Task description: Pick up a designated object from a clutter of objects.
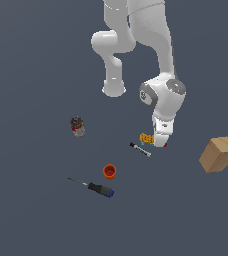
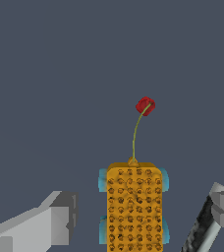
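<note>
Your gripper (image 2: 138,221) spread wide, fingers either side of the orange-yellow studded toy block (image 2: 134,207) without touching, block just right of centre in the exterior view, black-white marker (image 1: 140,149) beside it, tan box (image 1: 219,154) far right.

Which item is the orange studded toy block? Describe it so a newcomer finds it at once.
Start at the white arm's claw, low over the floor. The toy block lies right beside it, on the exterior view's left, just above the thin marker. Unlike the plain orange-red cup, it is studded, with teal knobs and a red-tipped stalk.
</note>
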Controlling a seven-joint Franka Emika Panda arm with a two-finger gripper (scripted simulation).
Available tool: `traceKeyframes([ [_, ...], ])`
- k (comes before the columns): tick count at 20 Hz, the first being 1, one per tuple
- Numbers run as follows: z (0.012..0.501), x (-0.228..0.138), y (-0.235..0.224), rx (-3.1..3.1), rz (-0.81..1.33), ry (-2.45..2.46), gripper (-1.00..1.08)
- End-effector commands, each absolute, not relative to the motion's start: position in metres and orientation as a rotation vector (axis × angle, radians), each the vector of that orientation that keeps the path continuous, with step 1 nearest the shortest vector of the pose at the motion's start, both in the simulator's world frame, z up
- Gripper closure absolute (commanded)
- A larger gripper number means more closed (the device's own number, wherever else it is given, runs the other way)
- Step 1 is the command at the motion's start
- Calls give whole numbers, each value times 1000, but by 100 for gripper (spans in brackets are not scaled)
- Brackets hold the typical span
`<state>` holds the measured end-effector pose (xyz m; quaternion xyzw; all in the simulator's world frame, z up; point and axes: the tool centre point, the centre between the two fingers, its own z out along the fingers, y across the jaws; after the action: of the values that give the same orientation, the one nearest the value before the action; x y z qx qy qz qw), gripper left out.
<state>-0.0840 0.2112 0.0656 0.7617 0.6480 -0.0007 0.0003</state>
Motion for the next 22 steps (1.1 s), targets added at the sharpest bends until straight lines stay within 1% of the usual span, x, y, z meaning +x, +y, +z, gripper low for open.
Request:
traceKeyframes([
  [1, 63, -84, 211, 2393, -2, 2035, -92],
  [11, 26, -85, 211, 2387, -1, 2042, -92],
  [17, 16, -85, 212, 2386, -1, 2043, -92],
  [18, 16, -85, 212, 2386, -1, 2043, 108],
  [22, 16, -85, 212, 2386, -1, 2043, 108],
])
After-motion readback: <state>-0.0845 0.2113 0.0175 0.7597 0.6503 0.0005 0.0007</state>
